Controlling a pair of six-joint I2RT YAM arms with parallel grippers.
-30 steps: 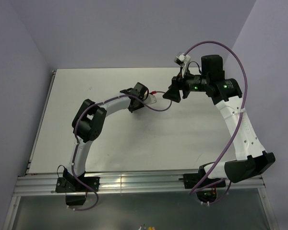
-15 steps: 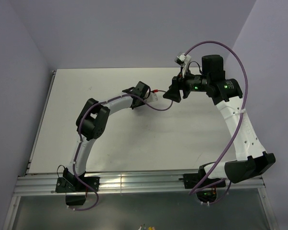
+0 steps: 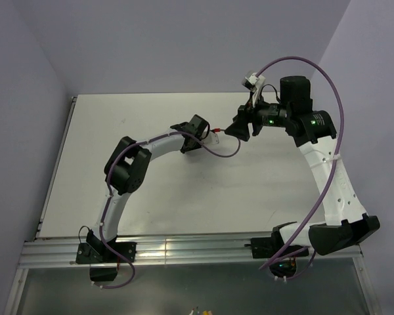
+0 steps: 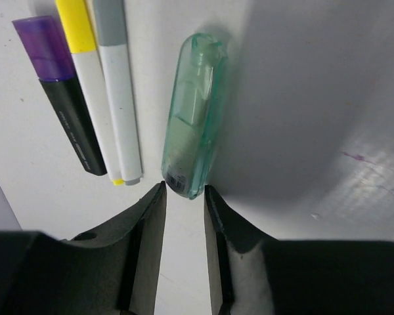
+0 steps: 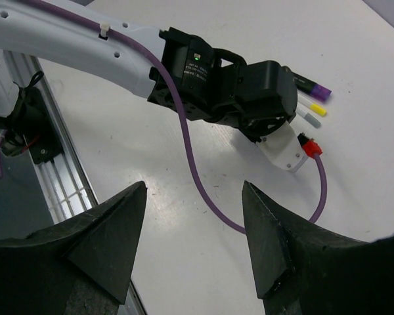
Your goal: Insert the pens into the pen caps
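Observation:
Four pens lie side by side on the white table [image 3: 157,197]. In the left wrist view the black pen [image 4: 72,125] wears a purple cap [image 4: 43,39], the pale pen [image 4: 98,118] a yellow cap [image 4: 75,26], and the grey-white pen [image 4: 126,111] a grey cap [image 4: 108,20]. The translucent green pen [image 4: 194,118] lies to their right. My left gripper [image 4: 184,191] stands narrowly open, and the green pen's near end sits right at its tips. My right gripper [image 5: 194,187] hovers open and empty above the table, facing the left wrist. The capped ends [image 5: 317,105] show beyond that wrist.
A purple cable [image 5: 203,190] with a red plug [image 5: 308,146] loops from the left wrist over the table. A metal rail [image 3: 184,249] runs along the near edge. Walls close the table at the back and on both sides.
My left gripper has shifted a little to the right and its jaws have parted slightly. The right arm has swung slightly to the right.

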